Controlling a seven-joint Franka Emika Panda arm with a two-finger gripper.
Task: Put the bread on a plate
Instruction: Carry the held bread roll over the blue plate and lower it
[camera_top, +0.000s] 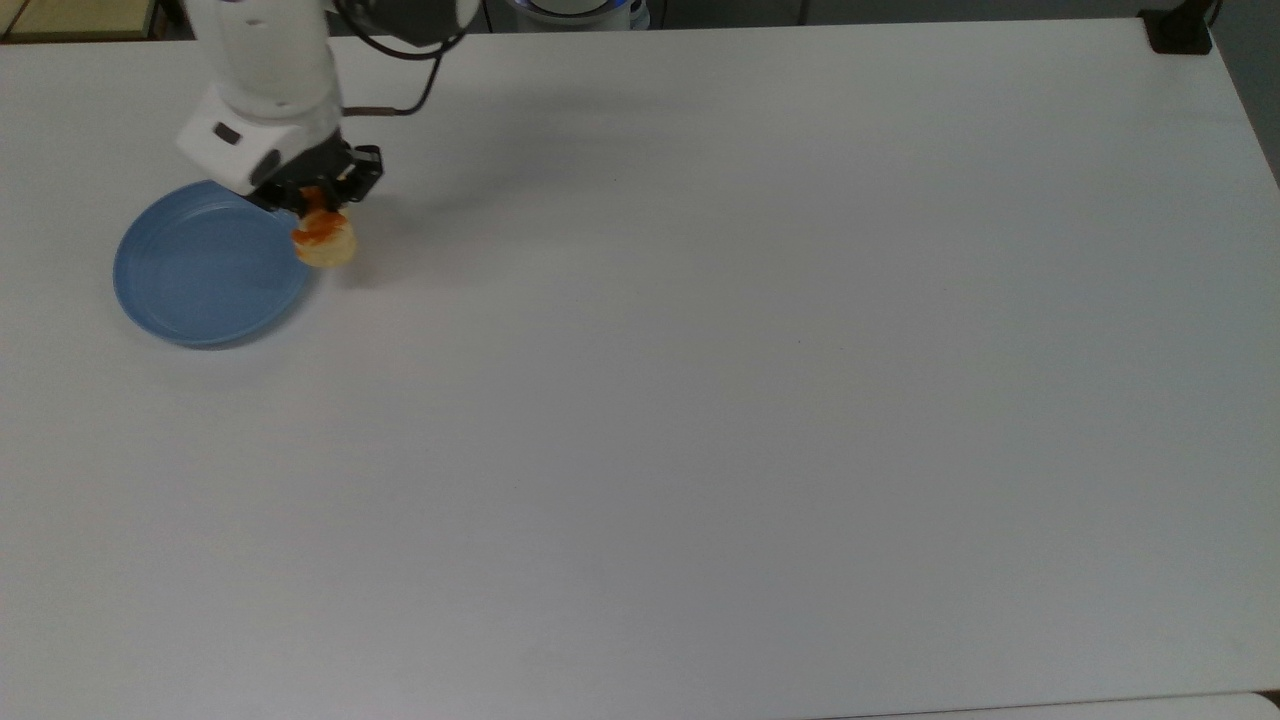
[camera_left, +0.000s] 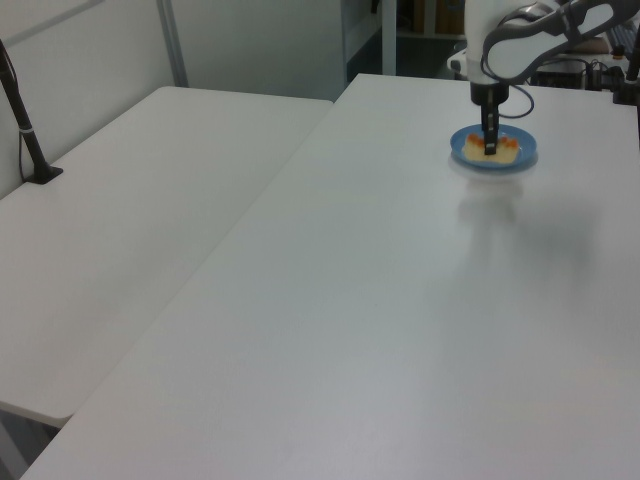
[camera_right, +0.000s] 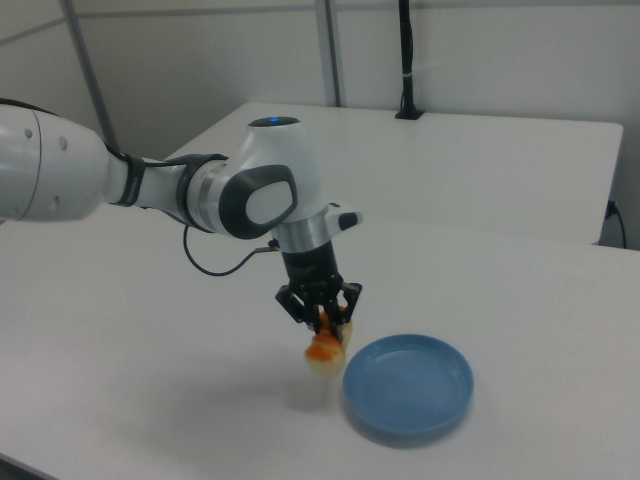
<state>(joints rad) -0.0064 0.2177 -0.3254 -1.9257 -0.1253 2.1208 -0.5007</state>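
The pale-yellow bread (camera_top: 324, 240) with orange glaze hangs in the air, held by my gripper (camera_top: 318, 212), which is shut on it. In the top view it hovers at the right rim of the light-blue plate (camera_top: 200, 270). The right view shows the bread (camera_right: 324, 351) lifted off the table, just left of the plate (camera_right: 410, 385), under my gripper (camera_right: 323, 322). From the left view, the bread (camera_left: 494, 152) lines up in front of the plate (camera_left: 523, 159), with the gripper (camera_left: 490, 145) above it.
The white table (camera_top: 700, 400) stretches wide to the top view's right and bottom. A black post base (camera_top: 1178, 32) stands at its far right corner. A second white table (camera_left: 120, 230) adjoins on the left view's left, with a black post (camera_left: 25, 130).
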